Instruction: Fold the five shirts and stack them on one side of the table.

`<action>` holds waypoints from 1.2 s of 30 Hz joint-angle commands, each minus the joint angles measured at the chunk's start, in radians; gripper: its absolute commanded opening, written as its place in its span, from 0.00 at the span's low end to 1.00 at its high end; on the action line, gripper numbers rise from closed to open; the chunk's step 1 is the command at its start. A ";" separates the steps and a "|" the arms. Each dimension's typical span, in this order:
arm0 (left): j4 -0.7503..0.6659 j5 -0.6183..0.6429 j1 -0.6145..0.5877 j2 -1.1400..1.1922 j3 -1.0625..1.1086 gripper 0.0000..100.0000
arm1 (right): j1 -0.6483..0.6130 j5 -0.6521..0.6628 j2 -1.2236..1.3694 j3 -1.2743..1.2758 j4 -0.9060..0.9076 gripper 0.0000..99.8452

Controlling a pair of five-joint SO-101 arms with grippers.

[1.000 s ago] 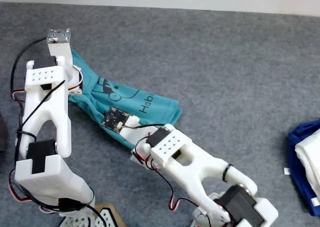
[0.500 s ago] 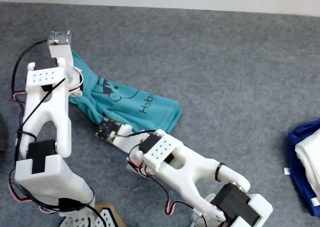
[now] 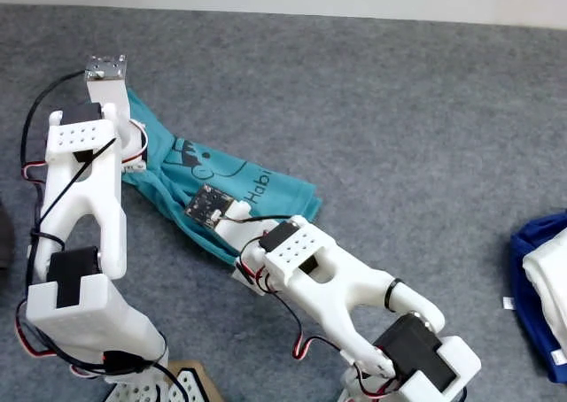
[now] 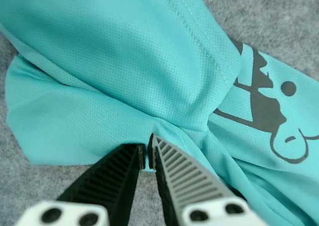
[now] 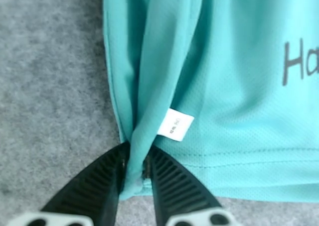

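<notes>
A teal shirt (image 3: 232,182) lies bunched and partly folded on the grey desk (image 3: 399,110), in the left-centre of the high view, running as a slanted band from the upper left down toward the middle. Dark printed artwork and lettering show on its upper face.

The left arm (image 3: 80,207) stands along the left edge of the high view, over the shirt's upper-left end. The left tool (image 4: 148,159) is drawn almost closed, its two ribbed jaws pinching the shirt's hem where a fold runs into them.

The right arm (image 3: 341,282) stretches from the bottom right of the high view up to the shirt's lower edge near the frame's middle. The right tool (image 5: 133,173) is clamped narrow on a gathered ridge of the teal cloth at the hem, just beside a small white care label (image 5: 175,124) sewn to the fabric.

At the right edge of the high view, well apart from the arms, a blue garment (image 3: 530,274) lies with a white garment (image 3: 551,278) resting on it.
</notes>
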 commanded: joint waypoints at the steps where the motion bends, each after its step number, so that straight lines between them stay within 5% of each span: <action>1: -0.005 -0.008 0.002 -0.041 -0.005 0.01 | 0.019 -0.006 -0.005 -0.005 0.016 0.01; 13: 0.101 -0.009 0.001 -0.053 -0.016 0.01 | -0.024 0.015 -0.180 0.097 0.248 0.01; 23: 0.301 -0.094 -0.051 -0.217 -0.008 0.01 | -0.024 0.052 -0.490 0.332 0.262 0.02; 29: 0.353 -0.166 -0.045 -0.289 0.077 0.01 | -0.028 0.051 -0.584 0.364 0.291 0.26; 36: 0.336 -0.232 -0.048 -0.280 0.159 0.01 | -0.002 0.051 -0.590 0.271 0.332 0.24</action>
